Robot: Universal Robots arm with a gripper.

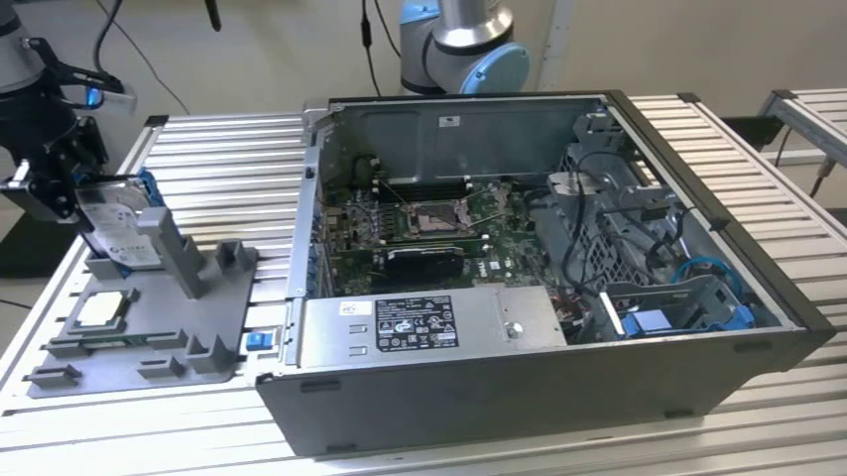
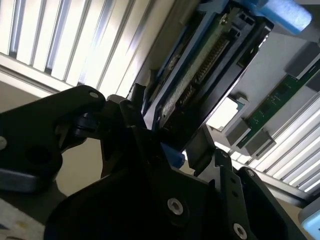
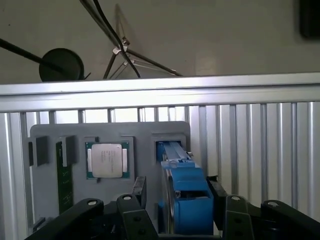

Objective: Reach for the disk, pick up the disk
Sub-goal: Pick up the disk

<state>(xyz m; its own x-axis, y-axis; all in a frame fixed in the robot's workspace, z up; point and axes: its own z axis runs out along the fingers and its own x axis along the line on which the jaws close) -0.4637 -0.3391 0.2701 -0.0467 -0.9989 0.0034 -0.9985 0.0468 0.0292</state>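
Note:
The disk (image 1: 117, 226), silver-grey with a white label and a blue frame, stands on edge in a slot of the grey fixture (image 1: 159, 332) at the exterior view's left. My gripper (image 1: 77, 198) is at its upper end. In the first wrist view the disk (image 3: 182, 192) lies between my black fingers (image 3: 139, 192), and a narrow gap shows on one side, so the gripper (image 3: 177, 195) is open around it. The second wrist view shows the disk's underside (image 2: 200, 75) with its connector, running down between the gripper's (image 2: 167, 130) black links.
A small square silver chip (image 1: 102, 309) (image 3: 106, 160) sits in a fixture pocket beside the disk, with a green memory stick (image 3: 63, 185) further along. The open computer case (image 1: 530, 397) takes up the middle and right of the slatted table (image 1: 225, 159).

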